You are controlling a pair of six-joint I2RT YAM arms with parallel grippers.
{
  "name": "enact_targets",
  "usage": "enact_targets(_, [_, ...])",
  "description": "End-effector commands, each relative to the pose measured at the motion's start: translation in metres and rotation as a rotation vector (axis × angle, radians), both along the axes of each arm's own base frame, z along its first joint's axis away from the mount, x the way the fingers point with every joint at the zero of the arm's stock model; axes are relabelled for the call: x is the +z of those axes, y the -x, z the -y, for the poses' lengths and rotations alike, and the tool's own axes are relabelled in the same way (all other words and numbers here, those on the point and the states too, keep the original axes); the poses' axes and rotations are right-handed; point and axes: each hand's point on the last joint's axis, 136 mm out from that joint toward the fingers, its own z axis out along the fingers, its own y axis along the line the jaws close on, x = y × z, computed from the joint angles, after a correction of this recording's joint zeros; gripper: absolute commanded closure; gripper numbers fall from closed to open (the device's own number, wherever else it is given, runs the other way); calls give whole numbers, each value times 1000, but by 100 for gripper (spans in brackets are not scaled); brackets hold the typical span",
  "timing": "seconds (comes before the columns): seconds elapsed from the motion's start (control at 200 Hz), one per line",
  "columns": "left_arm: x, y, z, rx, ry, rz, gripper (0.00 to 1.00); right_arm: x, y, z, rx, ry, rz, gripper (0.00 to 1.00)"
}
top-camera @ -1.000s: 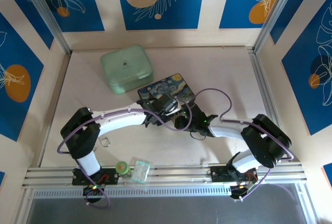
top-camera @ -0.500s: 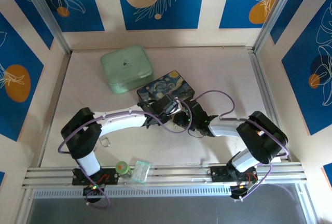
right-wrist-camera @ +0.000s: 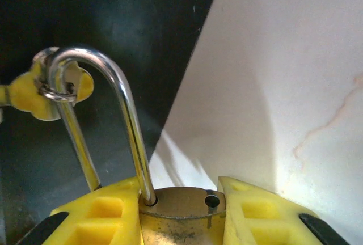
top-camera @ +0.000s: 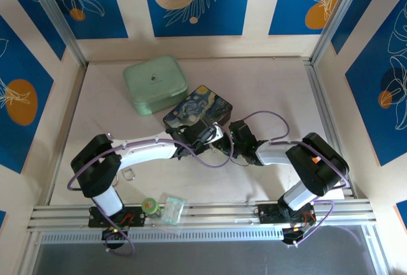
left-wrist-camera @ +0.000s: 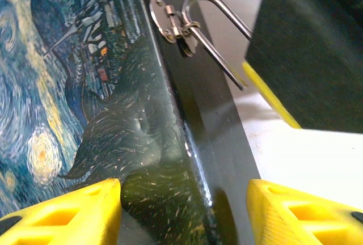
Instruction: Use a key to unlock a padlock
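My right gripper (right-wrist-camera: pixel 181 199) is shut on the brass padlock (right-wrist-camera: pixel 178 219), its yellow fingers pressing both sides of the body. The silvery shackle (right-wrist-camera: pixel 122 103) has one leg seated in the body and an empty hole beside it. It hooks through the small latch ring (right-wrist-camera: pixel 57 93) of the starry-night box (top-camera: pixel 197 106). My left gripper (left-wrist-camera: pixel 184 211) stands open astride the box's edge (left-wrist-camera: pixel 187 143), one finger over the painted lid, the other beside the dark wall. From the left wrist the shackle (left-wrist-camera: pixel 218 58) shows at the top, hooked in the ring. The key is out of view.
A mint-green tin (top-camera: pixel 155 84) sits behind the box at the back left. A silvery wire loop (top-camera: pixel 129 174), a small green-capped bottle (top-camera: pixel 150 205) and a clear plastic bag (top-camera: pixel 172 209) lie near the front rail beside the left arm's base.
The starry-night box has slid and turned a little to the left and back. Both grippers went with it, and the right arm's elbow swung left.
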Motion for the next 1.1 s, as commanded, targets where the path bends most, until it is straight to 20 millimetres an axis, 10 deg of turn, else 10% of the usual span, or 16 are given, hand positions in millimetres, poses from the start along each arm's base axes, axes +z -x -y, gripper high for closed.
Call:
enact_targets(0.0, [-38, 40, -16, -79, -102, -169, 42, 27, -35, 8, -103, -41, 122, 73])
enact_targets(0.765, [-42, 38, -21, -62, -110, -149, 42, 31, -57, 29, -139, -99, 97, 73])
enact_targets(1.096, [-21, 16, -26, 65, -109, -46, 31, -20, -24, 32, 8, 2, -130, 73])
